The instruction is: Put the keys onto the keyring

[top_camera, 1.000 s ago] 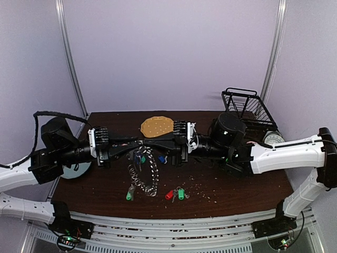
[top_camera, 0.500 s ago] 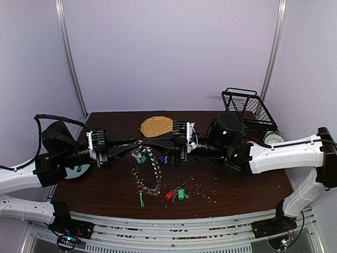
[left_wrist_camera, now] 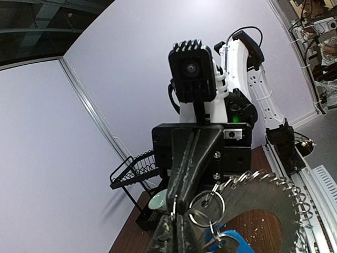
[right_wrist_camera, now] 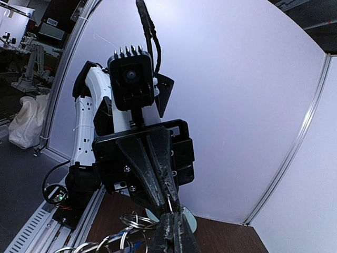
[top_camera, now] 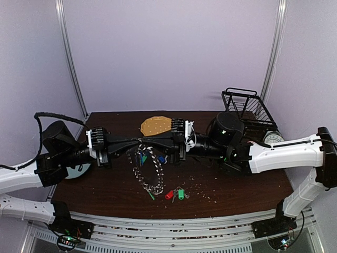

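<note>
left claw (top_camera: 140, 140): long black fingers pressed together with no gap, tips nose to nose with the right claw's tips; whether they pinch any wire i cannot tell.
right claw (top_camera: 146, 141): black fingers fully closed, gripping the top of the large silver wire keyring (top_camera: 151, 174).
large silver wire keyring: fringed with small metal rings, hanging straight below the two meeting claw tips, its lower end down at the dark brown wooden table (top_camera: 237, 184).
small silver split ring (left_wrist_camera: 202, 208): right at the left claw's tips, a blue plastic tag (left_wrist_camera: 226, 243) hanging under it.
second blue tag (top_camera: 161, 158): just under the right claw's fingers; on the ring or on the table, i cannot tell.
loose red-tagged key (top_camera: 169, 194): on the table, below the right claw, just beside the ring's lower end.
loose green-tagged key (top_camera: 181, 194): right beside the red one, on the side away from the left claw.
yellow-orange round plate (top_camera: 156, 125): just behind the claw tips.
black wire basket (top_camera: 247, 108): behind the right claw's wrist, well apart from the tips.
</note>
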Available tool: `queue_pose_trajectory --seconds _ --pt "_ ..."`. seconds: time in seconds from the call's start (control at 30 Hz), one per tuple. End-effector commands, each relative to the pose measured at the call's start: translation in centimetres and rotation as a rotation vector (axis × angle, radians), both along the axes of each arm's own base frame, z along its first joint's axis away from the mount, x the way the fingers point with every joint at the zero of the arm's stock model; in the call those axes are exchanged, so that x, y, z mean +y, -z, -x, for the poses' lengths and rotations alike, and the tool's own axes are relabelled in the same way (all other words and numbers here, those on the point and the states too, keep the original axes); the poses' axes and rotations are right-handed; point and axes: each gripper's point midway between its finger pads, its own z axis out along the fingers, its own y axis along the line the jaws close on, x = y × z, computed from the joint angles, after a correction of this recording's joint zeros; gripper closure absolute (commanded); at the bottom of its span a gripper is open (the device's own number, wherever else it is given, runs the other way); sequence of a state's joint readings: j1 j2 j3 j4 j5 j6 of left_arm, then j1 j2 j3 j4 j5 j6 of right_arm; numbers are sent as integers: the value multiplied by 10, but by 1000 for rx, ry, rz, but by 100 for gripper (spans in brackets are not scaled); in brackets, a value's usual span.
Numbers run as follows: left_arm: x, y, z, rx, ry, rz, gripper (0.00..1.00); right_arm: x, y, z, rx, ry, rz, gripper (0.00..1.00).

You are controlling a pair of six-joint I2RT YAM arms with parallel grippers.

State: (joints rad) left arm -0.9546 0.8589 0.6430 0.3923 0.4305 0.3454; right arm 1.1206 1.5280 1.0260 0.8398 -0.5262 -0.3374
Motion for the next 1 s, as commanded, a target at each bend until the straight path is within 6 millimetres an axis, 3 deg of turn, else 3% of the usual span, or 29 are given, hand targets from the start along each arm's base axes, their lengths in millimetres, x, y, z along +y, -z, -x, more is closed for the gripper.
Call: queue_pose_trajectory --seconds 0.0,0.17,0.23,0.3,0.43,0.77,0.97 --pt "1 -1 -4 -7 -21 11 100 -5 -29 2 -43 11 -77 100" --pt "5 1 -13 -33 -89 -16 100 -4 -20 -3 -61 47 -19 98" --pt "7 7 -20 -66 -136 -68 100 -4 -13 -8 -71 65 40 81" --pt "8 15 -28 -92 -184 -133 100 -3 -1 -15 -80 97 135 75" --pt "8 27 -35 -103 -217 -226 100 -2 6 -23 -142 150 242 76" --pt "8 26 -34 -103 -214 -235 100 5 27 -22 -198 147 387 76" --pt "8 26 -32 -104 -203 -239 100 13 36 -31 -208 185 425 76"
